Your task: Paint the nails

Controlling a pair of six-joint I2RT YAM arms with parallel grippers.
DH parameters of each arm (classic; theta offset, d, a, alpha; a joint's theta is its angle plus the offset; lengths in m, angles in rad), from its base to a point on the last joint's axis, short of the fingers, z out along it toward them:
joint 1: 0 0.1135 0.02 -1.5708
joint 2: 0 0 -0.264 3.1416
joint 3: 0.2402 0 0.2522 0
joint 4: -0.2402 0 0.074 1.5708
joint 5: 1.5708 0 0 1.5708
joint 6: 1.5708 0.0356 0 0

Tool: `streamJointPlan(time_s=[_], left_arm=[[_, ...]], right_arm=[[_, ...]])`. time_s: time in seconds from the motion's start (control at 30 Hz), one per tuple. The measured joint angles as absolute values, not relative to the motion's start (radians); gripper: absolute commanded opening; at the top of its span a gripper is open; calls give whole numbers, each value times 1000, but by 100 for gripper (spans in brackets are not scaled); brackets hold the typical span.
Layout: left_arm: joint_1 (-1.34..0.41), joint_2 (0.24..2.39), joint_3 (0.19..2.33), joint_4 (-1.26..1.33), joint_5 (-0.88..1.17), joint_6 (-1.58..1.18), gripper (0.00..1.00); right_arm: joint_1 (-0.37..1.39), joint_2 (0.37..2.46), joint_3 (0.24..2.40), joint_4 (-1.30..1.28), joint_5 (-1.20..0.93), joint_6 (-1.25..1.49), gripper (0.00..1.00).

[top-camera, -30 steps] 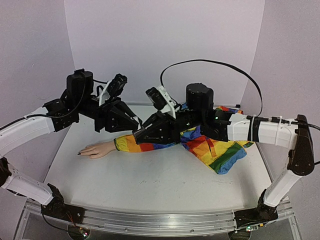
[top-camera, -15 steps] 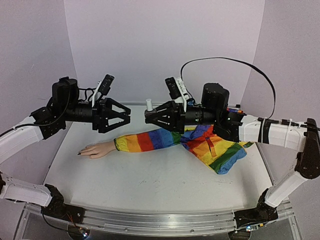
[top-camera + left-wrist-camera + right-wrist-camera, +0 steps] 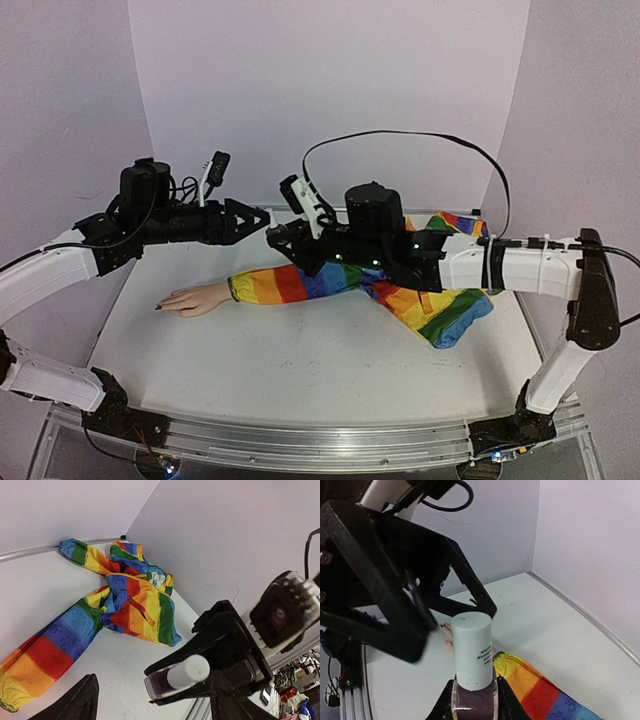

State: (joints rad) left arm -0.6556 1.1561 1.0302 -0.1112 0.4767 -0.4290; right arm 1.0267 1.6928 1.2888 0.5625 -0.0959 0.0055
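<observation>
Top external view. Found mannequin hand (image 3: 195, 298) lying flat on table (image 3: 300, 370), left of centre, with rainbow sleeve (image 3: 290, 283) trailing to the right. Noted nails (image 3: 158, 306) at the far-left fingertips: one dark tip visible, the others too small to tell. Found left gripper (image 3: 262, 215) and right gripper (image 3: 278, 233) meeting in the air above the sleeve, well apart from the hand.

Left wrist view. Observed polish bottle (image 3: 175, 680) clamped in right gripper, with white cap (image 3: 189, 671) on. Saw left gripper spread wide, holding nothing.

Right wrist view. Confirmed right gripper closed narrow on the bottle's glass body. Saw cap upright, close to left gripper's wide jaws; cannot tell whether touching.

Judged early in the task: bottle not yet uncapped, no brush out, painting itself left to do.
</observation>
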Motion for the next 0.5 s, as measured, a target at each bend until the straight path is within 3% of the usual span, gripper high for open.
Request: streamJointPlan(time_s=[0.1, 0.5], left_arm=[[-656, 1182, 1031, -125, 467, -448, 72], [-656, 1197, 1046, -130, 430, -484, 36]], right_arm=[[1047, 1732, 1330, 536, -54, -16, 0], [1066, 1785, 1381, 500, 1, -42, 0]])
